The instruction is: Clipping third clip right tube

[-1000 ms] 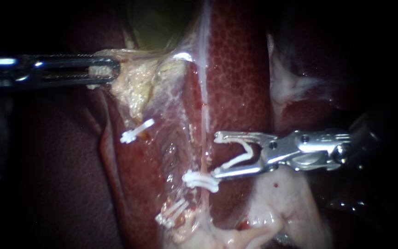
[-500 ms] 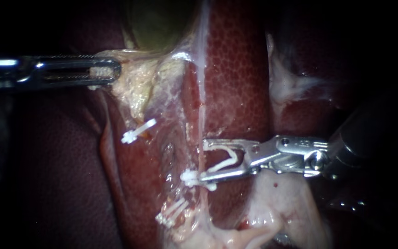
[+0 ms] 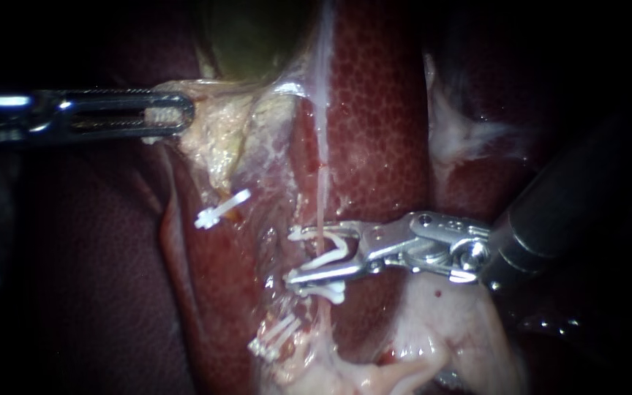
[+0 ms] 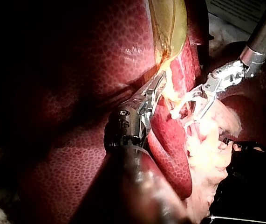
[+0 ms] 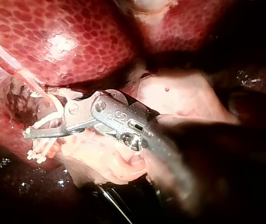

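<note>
Endoscope view: the right instrument straddles the right tube, its pincer pinching a spread white clip.
Just below sit 2 fastened clips. The left wrist view shows the left instrument edge-on, its pincer clamped on pale tissue under the gallbladder.

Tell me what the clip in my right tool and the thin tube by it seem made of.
White V-shaped clip: probably moulded plastic, opaque matte white, no metallic glint. Thin pale pink tube: soft wet tissue, translucent and glistening.
</note>
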